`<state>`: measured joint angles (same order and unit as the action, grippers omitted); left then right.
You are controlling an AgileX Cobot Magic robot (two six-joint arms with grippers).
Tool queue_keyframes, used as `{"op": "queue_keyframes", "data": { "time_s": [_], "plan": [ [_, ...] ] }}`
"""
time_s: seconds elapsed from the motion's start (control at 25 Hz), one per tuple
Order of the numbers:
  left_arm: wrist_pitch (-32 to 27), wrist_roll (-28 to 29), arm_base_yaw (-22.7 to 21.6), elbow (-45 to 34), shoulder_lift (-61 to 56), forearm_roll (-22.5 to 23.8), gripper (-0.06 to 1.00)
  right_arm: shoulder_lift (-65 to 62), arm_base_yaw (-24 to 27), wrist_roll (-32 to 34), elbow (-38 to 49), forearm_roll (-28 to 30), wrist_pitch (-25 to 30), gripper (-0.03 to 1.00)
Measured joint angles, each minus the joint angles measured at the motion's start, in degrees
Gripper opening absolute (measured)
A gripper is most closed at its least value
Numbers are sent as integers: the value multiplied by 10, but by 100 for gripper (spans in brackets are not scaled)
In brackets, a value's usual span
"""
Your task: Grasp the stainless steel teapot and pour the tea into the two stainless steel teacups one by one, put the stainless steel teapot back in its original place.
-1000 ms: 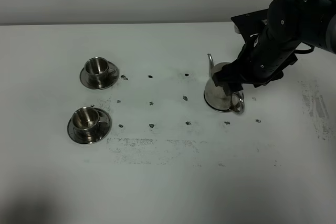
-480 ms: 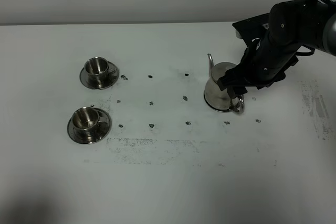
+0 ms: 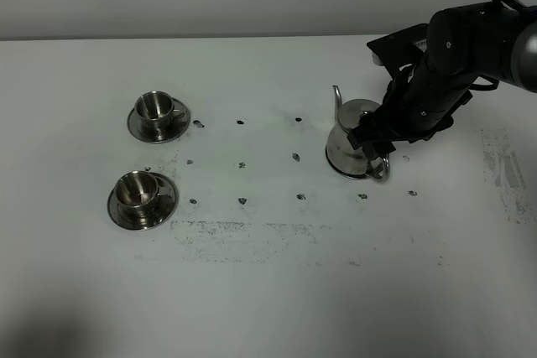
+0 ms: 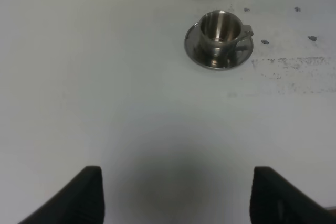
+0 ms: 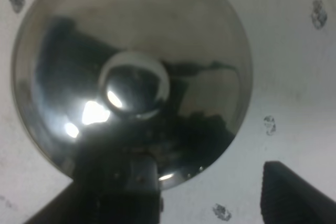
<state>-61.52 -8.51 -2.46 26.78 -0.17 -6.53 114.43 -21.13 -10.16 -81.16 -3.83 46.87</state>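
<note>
While hanging over the stainless steel teapot [image 3: 346,145], gapes wide at right claw [image 5: 191,174], gripping nothing; likewise wide, empty at left claw [image 4: 177,192].

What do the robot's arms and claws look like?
The right arm is black, chunky and rounded, and what looks like a thin dark cable loops beside it. The left gripper has two plain black fingers with blunt tips. No markings show.

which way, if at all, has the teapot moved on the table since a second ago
no, the teapot has not moved: its base sits just as far from the dark speck in front of it.
</note>
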Motion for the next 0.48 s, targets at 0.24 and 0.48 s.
{"op": "queue_keyframes", "data": {
  "time_s": [0.24,0.48],
  "plan": [
    [0,0,0,0,0,0,58,1,1,-8,0,-1,-7,57],
    [0,0,0,0,0,0,58,5,1,-16,0,-2,-10,51]
  ]
}}
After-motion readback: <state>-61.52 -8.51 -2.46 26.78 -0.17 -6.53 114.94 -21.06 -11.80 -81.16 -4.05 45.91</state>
